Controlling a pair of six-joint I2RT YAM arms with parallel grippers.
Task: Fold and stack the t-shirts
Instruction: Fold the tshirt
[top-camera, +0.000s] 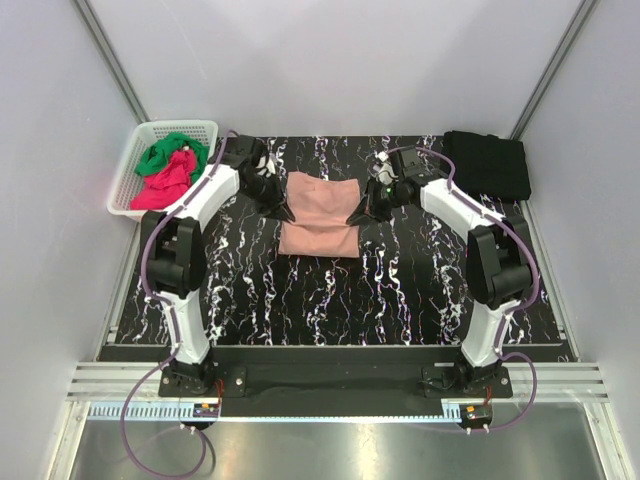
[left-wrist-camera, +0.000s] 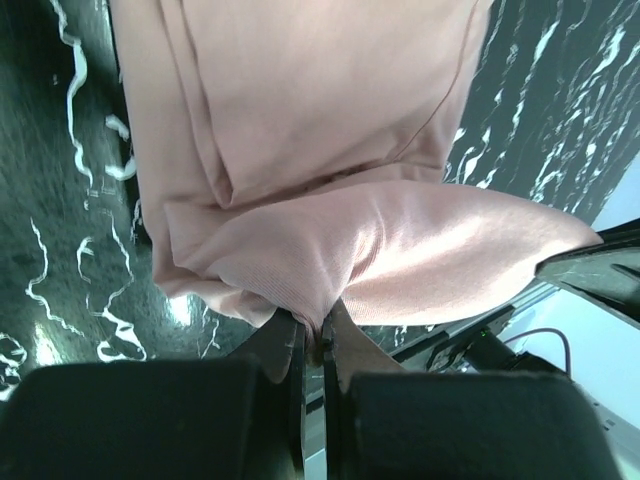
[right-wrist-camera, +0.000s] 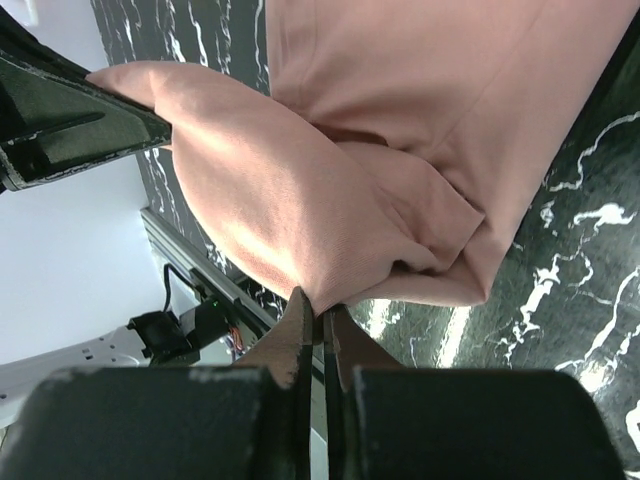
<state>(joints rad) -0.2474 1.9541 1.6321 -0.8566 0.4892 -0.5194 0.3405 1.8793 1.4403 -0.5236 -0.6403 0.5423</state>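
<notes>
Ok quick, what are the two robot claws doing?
Left gripper: shut on the salmon-pink cloth t-shirt.
Right gripper: shut on the same t-shirt.

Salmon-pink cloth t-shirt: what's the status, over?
Left pincer shut on salmon-pink cloth t-shirt, left edge. Right pincer shut on its right edge. Black folded cloth and white plastic basket lie aside.

Room near, clutter far
Bare bench (top-camera: 400, 300) runs from the near edge to the salmon-pink t-shirt (top-camera: 320, 215), which is hemmed by the left claw (top-camera: 287, 213) and right claw (top-camera: 352, 217). A basket (top-camera: 125, 195) stands far left and a black t-shirt (top-camera: 488, 165) lies far right.
</notes>
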